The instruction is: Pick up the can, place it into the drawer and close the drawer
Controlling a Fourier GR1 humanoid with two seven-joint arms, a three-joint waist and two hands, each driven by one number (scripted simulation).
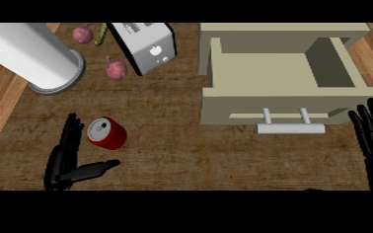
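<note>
A red can (107,133) with a silver top stands on the brown counter at lower left. My left hand (64,158) is open just left of it, fingers straight alongside the can and thumb stretched out below it, not closed round it. The beige drawer (211,74) is pulled open at upper right; its inside shows nothing in it, and a pale bar handle (290,128) sits on its front. My right hand (362,130) rests open at the right edge, fingers up, beside the drawer's front.
A silver toaster (146,46) lies at the back, with two purple-red vegetables (116,69) and a green stalk near it. A large white cylinder (40,59) lies at upper left. Wooden floor shows past the counter's left edge.
</note>
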